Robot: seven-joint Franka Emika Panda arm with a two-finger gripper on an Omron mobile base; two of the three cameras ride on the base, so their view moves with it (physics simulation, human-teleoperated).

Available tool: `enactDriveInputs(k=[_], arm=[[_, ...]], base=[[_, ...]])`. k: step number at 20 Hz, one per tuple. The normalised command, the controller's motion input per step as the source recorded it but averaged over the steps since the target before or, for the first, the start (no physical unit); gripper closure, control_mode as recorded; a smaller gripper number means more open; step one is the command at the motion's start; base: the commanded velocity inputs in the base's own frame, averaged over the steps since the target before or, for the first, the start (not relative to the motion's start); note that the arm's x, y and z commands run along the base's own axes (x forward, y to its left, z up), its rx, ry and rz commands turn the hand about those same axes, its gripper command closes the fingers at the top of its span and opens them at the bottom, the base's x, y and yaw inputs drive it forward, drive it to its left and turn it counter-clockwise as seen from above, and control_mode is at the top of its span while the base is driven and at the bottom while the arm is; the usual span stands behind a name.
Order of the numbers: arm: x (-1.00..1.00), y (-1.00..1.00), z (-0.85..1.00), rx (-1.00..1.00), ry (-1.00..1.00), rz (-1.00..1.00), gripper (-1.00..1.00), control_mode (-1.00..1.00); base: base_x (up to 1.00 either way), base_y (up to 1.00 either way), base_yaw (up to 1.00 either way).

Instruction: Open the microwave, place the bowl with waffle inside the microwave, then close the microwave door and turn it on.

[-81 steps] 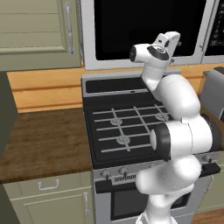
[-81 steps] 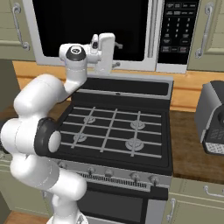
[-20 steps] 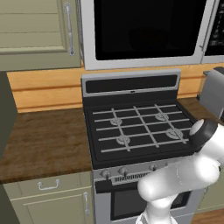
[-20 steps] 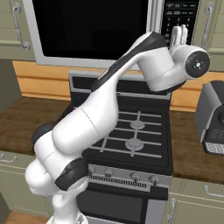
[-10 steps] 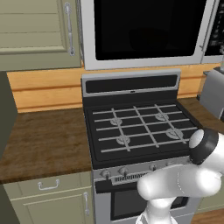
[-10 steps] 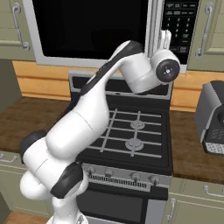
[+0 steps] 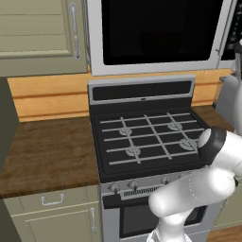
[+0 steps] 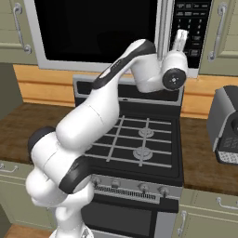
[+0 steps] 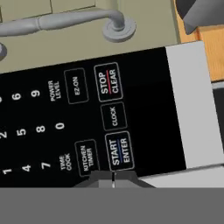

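The microwave (image 8: 191, 59) hangs above the stove, and the microwave door (image 8: 93, 28) with its black glass is closed; its bar handle (image 8: 162, 28) stands upright beside the dark button panel (image 8: 195, 21). My gripper (image 8: 180, 38) is raised against that panel with its fingers pressed together and nothing between them. Seen from the hand, the shut gripper (image 9: 113, 177) sits just under the START/ENTER button (image 9: 119, 151), very close to the panel. The left base view has the closed microwave door (image 7: 156, 28) at its top. The bowl and the waffle are out of view.
A gas stove (image 8: 139, 139) with grey grates lies below the arm. A grey appliance (image 8: 225, 125) stands on the wooden counter (image 8: 204, 162) at the right. Beige cabinets with metal handles (image 8: 216, 32) flank the microwave, and more counter (image 7: 47, 151) stretches left of the stove.
The fingers have gone from partly apart to shut. The wrist has turned and the hand has shifted slightly left and closer to the button panel.
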Motion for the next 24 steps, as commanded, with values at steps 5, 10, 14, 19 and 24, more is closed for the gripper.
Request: enactDriveInputs(k=[5,10,14,19,24], arm=[[0.32,-0.14,0.03,0.05,-0.06,0.00,1.00,-1.00],[0.18,0.00,-0.01,0.01,0.00,0.05,1.00,-1.00],[0.30,0.00,0.00,0.02,0.00,0.09,1.00,-1.00],[0.59,0.00,-0.03,0.00,0.00,0.07,1.00,-1.00],[-0.23,-0.06,-0.08,0.04,-0.05,0.06,1.00,-1.00]], base=[[0.00,0.00,0.00],[0.00,0.00,0.00],[0.00,0.00,0.00],[0.00,0.00,0.00],[0.00,0.00,0.00]])
